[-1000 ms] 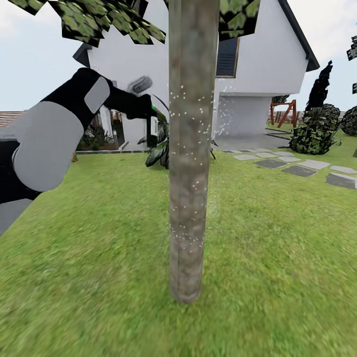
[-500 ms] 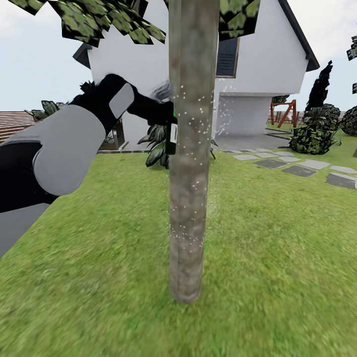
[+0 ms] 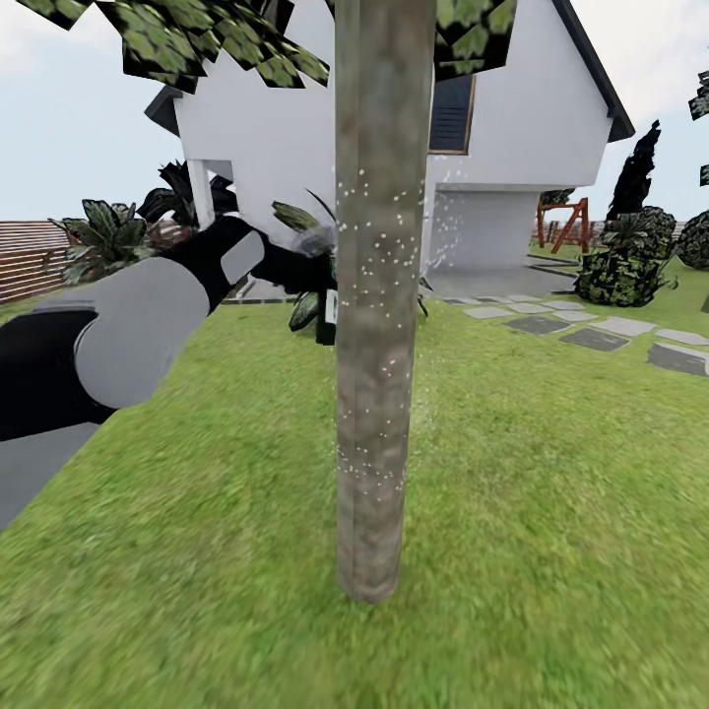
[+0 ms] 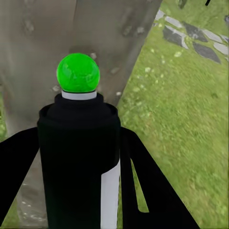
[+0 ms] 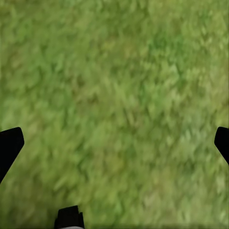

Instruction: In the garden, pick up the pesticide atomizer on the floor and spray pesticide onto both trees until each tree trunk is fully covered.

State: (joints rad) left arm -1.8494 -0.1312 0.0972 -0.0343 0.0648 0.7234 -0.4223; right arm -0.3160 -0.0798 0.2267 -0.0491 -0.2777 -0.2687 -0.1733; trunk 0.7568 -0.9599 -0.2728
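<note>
A thick grey-brown tree trunk [image 3: 379, 325] rises in the middle of the head view, speckled with white spray droplets, its leafy canopy at the top edge. My left gripper [image 3: 317, 271] is shut on the pesticide atomizer [image 3: 328, 300], held just left of the trunk at mid height. In the left wrist view the atomizer [image 4: 81, 157] is a black bottle with a white label and a green spot, pointing at the tree trunk [image 4: 71, 43] close ahead. My right gripper [image 5: 114, 143] hangs open over bare grass, its dark fingertips [image 5: 9, 145] far apart.
A white house [image 3: 512, 128] stands behind the tree, with stepping stones [image 3: 591, 335] on the lawn to the right. Dark shrubs [image 3: 625, 261] sit at right; broad-leaved plants [image 3: 108, 236] and a brown fence [image 3: 25, 256] at left. Lawn surrounds the trunk.
My left arm has swung right towards the trunk and then lowered, carrying the atomizer down along the trunk's left side. The plants behind the arm have come into sight.
</note>
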